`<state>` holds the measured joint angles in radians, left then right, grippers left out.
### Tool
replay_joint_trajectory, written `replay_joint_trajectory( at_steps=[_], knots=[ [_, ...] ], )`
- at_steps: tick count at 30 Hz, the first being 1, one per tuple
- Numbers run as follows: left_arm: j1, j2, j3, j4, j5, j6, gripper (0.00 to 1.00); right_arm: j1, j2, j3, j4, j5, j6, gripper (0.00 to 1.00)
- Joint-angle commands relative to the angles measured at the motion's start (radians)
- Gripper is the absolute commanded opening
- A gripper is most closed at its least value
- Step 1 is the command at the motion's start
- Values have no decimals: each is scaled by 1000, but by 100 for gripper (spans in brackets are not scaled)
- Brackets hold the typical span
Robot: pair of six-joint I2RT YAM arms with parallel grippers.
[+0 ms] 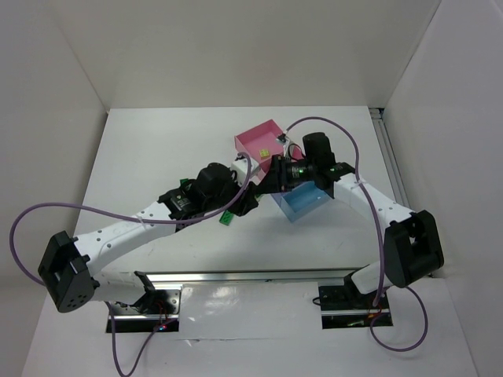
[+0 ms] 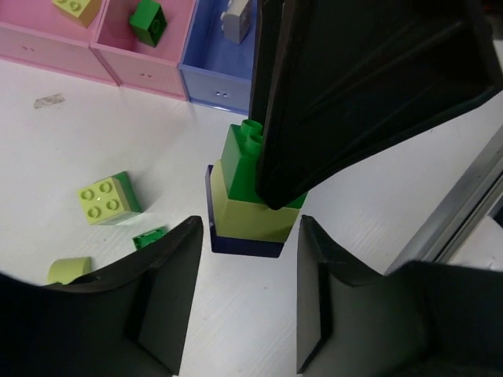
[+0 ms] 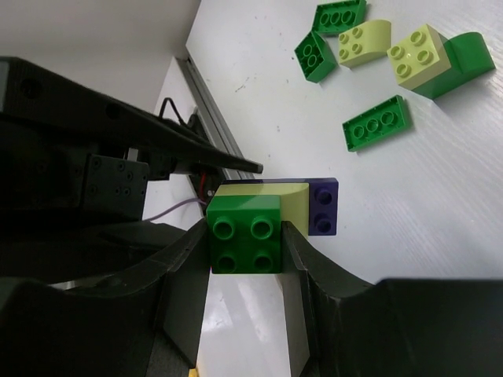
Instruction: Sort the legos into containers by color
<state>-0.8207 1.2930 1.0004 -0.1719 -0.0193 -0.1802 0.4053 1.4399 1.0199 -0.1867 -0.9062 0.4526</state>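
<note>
A stack of three legos is held in the air above the table: a dark blue base (image 2: pixel 244 245), a pale yellow-green brick (image 2: pixel 251 216) and a dark green brick (image 2: pixel 240 157) on top. My right gripper (image 3: pixel 245 236) is shut on the dark green top brick (image 3: pixel 244 243), reaching in from the side. My left gripper (image 2: pixel 247 298) is open and empty, its fingers just short of the stack's base on either side. In the top view both grippers, left (image 1: pixel 250 200) and right (image 1: pixel 275 177), meet near the trays and hide the stack.
Two pink trays (image 2: pixel 47 49) (image 2: pixel 137 67) hold a yellow-green brick (image 2: pixel 77 6) and a green brick (image 2: pixel 147 21). A blue tray (image 2: pixel 208 82) holds a white piece. Loose legos lie left of the stack (image 2: pixel 110 199) (image 2: pixel 149 236) (image 2: pixel 69 269). A metal rail (image 2: pixel 464 204) runs at the right.
</note>
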Motion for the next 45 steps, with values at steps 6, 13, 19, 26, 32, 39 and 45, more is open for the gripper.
replay_joint_trajectory(
  at_steps=[6,13,19,26,32,39,45],
  knots=[
    [0,-14,24,58,32,-30,21,23,-29,-9,36,-5,5,26],
    [60,-24,-12,49,59,-60,0,0,-19,9,-69,174,-69,26],
    [152,-55,-55,60,165,-79,0,-57,-19,25,-59,272,-60,27],
    [212,-55,-46,51,220,-97,0,-48,57,134,-141,666,-28,27],
    [259,-31,-11,14,323,-108,0,-25,192,247,-175,808,-74,32],
    [278,-8,0,23,406,-108,0,-25,352,374,-148,854,-107,63],
    [287,2,0,23,458,-99,0,-5,338,390,-149,863,-127,90]
  ],
)
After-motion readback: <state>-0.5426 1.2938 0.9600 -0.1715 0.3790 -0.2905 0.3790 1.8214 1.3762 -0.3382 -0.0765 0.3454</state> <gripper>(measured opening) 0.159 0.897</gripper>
